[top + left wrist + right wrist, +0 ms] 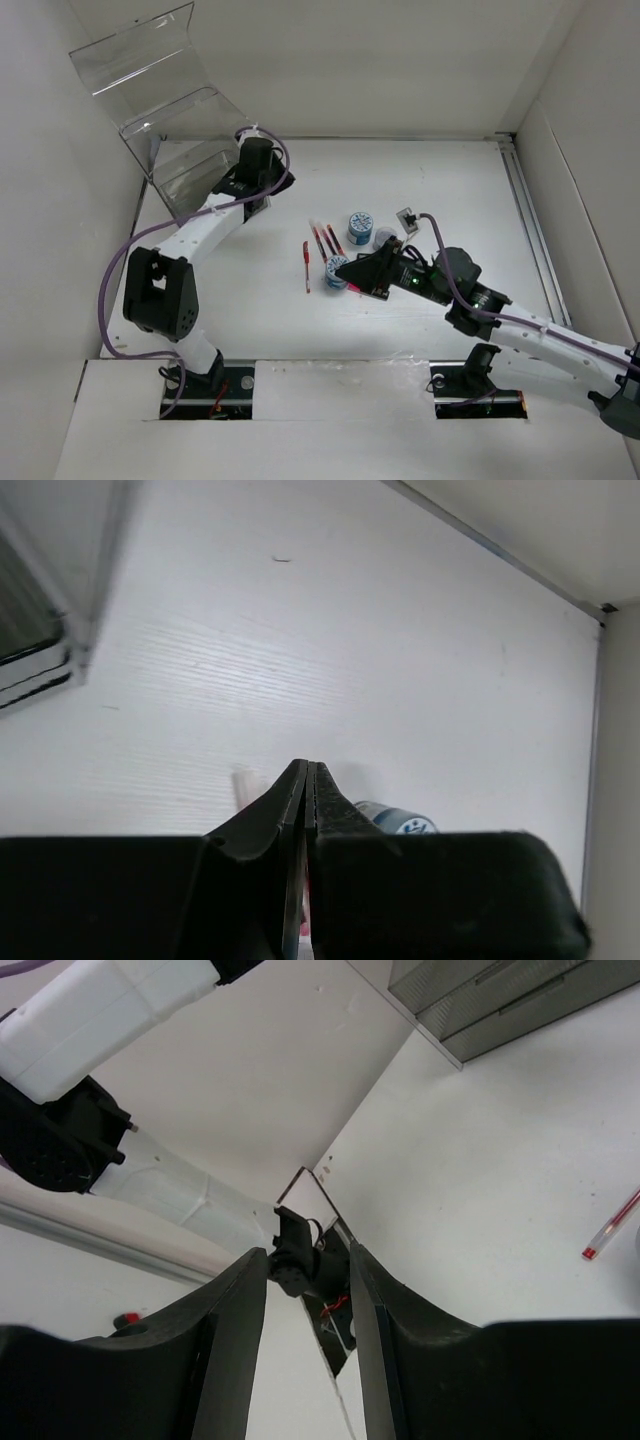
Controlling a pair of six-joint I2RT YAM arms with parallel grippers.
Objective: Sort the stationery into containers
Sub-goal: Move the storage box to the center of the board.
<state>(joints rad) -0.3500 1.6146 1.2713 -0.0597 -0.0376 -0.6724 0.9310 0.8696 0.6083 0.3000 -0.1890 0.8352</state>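
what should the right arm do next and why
Probably tip the right gripper down over the nearest tub and close on it. Its fingers stand apart with nothing between them, its tip sits right beside that tub in the top view, and the tub lies on the table, not in the clear box.

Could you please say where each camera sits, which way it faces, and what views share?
Top external: above and behind the bases, looking down on the white table; left arm and right arm show.
Left wrist: on the left arm, looking across the table past the shut left end effector.
Right wrist: on the right arm, facing the left arm past the open right end effector.
Shared: top and right wrist show the clear acrylic box with drawers.
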